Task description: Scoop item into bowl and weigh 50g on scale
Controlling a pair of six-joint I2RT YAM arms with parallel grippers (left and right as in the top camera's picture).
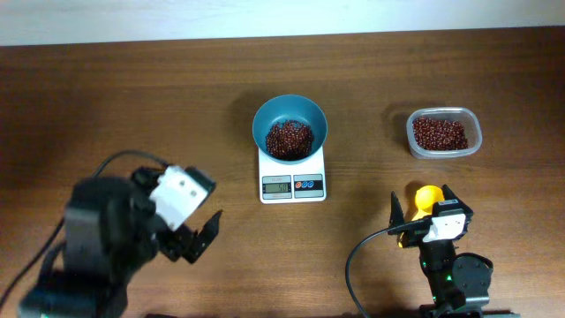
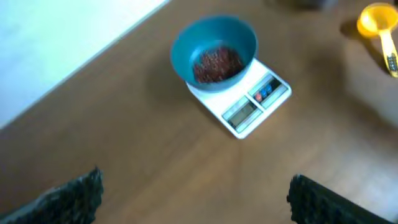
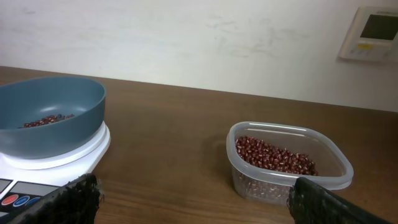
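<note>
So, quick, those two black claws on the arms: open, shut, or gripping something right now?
Black two-finger left gripper: open, holding nothing.
Black two-finger right gripper: open, holding nothing.

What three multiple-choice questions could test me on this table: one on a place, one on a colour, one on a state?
1. Where is the bowl? A on the scale; B on the floor; C held by an arm.
2. What colour is the scoop? A red; B yellow; C green.
3. How do both arms' jaws stand? A shut on the scoop; B shut, empty; C open, empty.
Answers: 1 A, the bowl sits on the white scale; 2 B, it shows yellow from overhead; 3 C, both wrist views show a wide, empty gap.
</note>
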